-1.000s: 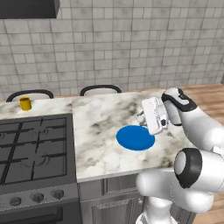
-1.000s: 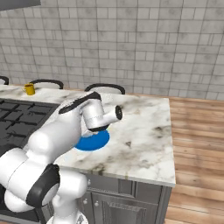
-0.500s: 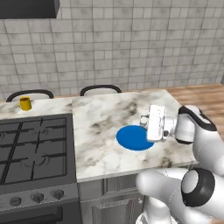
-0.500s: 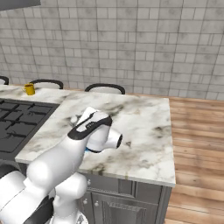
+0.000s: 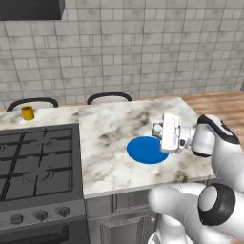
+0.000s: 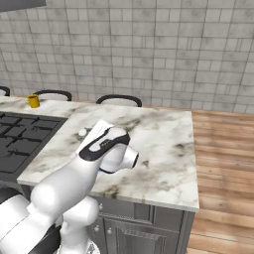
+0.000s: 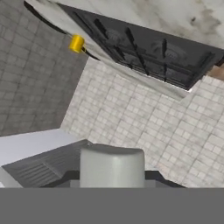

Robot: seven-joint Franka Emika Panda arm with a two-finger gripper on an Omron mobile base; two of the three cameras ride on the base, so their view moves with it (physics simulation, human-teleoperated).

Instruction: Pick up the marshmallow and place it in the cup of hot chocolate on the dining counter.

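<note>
The gripper (image 5: 164,134) hangs over the right part of the dining counter (image 5: 109,136), just above the near-right edge of the blue plate (image 5: 147,149). Its hand is rolled sideways, facing left along the counter. Whether its fingers are spread or pressed together cannot be told.

In the hand view an off-white stubby cylinder (image 7: 112,165) sits right before the camera. It may be the marshmallow, perhaps held, but that is only a guess.

The cup of hot chocolate (image 5: 27,112) stands at the far left end of the counter, beyond the black gas stovetop (image 5: 33,162). It is well apart from the gripper, far to its left and slightly farther back. The delivery likely turns on that long leftward reach.
</note>
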